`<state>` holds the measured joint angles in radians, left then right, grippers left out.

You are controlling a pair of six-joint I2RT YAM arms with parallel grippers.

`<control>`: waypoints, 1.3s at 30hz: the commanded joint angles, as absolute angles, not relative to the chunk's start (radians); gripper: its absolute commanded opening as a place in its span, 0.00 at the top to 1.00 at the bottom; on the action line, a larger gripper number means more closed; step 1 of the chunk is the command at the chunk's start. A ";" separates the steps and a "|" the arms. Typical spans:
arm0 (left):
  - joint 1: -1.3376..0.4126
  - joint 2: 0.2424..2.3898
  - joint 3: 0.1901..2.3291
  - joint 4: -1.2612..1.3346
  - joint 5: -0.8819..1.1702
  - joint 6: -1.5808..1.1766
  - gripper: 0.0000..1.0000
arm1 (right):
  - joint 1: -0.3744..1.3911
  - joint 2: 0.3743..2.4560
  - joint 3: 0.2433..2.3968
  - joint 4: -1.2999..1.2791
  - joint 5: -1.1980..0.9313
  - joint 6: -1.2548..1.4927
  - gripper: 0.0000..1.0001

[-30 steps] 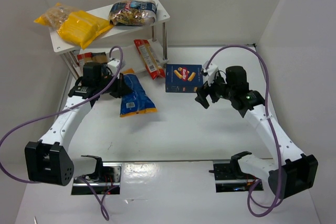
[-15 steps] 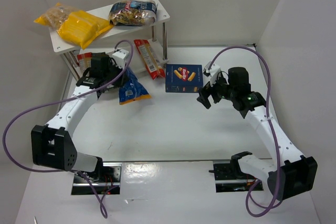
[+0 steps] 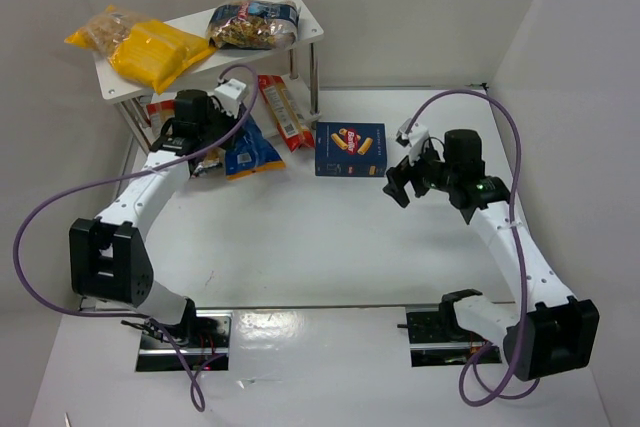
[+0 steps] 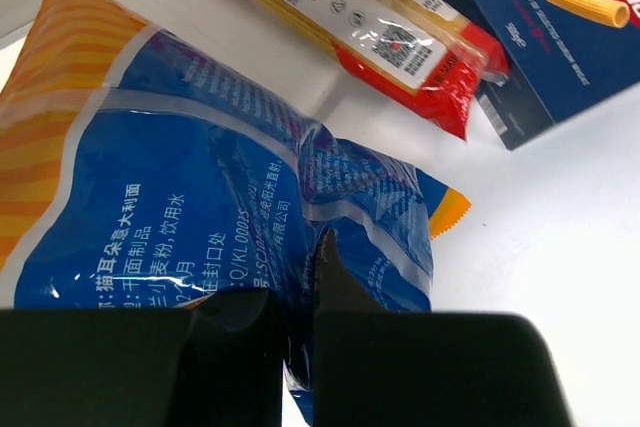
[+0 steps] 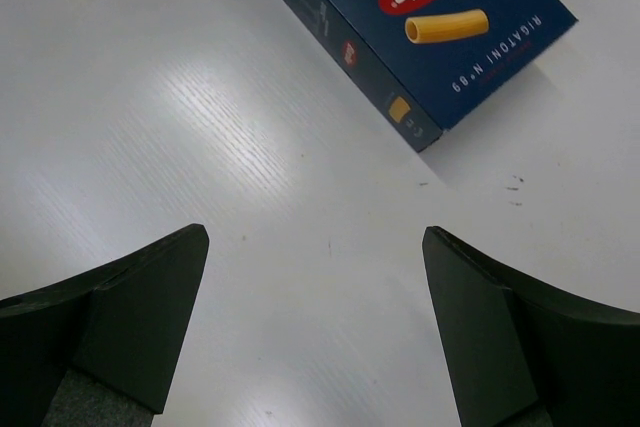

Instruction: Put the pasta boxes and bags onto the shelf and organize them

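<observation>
My left gripper [image 3: 224, 144] is shut on the crinkly blue bag with orange ends [image 3: 252, 151], holding it in front of the white two-tier shelf [image 3: 306, 19]. In the left wrist view my gripper [image 4: 295, 347] pinches a fold of the bag [image 4: 200, 197]. The flat dark-blue box [image 3: 350, 149] lies on the table at mid-back and also shows in both wrist views [image 4: 545, 37] [image 5: 425, 32]. My right gripper [image 3: 398, 185] is open and empty, just right of the box, with bare table between its jaws [image 5: 315, 277].
A narrow red-edged pack [image 3: 283, 112] lies by the shelf's right posts, next to the blue bag [image 4: 370, 27]. On the top board lie a yellow pack [image 3: 158, 52], a clear bag [image 3: 100, 27] and a clear blue-labelled bag [image 3: 252, 25]. Another pack [image 3: 165, 109] lies under the shelf.
My left gripper has carried the blue bag back and left, closer to the shelf. My right gripper has drifted slightly right, still open.
</observation>
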<state>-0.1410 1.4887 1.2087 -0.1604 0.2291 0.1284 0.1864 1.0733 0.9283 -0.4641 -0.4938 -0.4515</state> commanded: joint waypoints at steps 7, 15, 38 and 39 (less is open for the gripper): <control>-0.124 1.460 1.137 0.320 0.238 0.169 1.00 | -0.020 1.003 0.914 -0.426 -0.604 -0.494 0.04; -0.104 1.451 0.965 0.526 0.187 0.225 1.00 | -0.153 0.983 0.905 -0.426 -0.638 -0.503 0.04; -0.035 1.508 0.905 0.899 0.152 0.161 1.00 | -0.215 1.012 0.896 -0.445 -0.649 -0.540 0.04; -0.035 1.525 0.917 0.899 0.152 0.161 1.00 | -0.215 1.012 0.896 -0.445 -0.649 -0.540 0.04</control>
<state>-0.0414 1.5139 0.8165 0.6228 0.1333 0.1501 -0.2073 1.0084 0.9016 -0.4648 -0.6292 -0.5224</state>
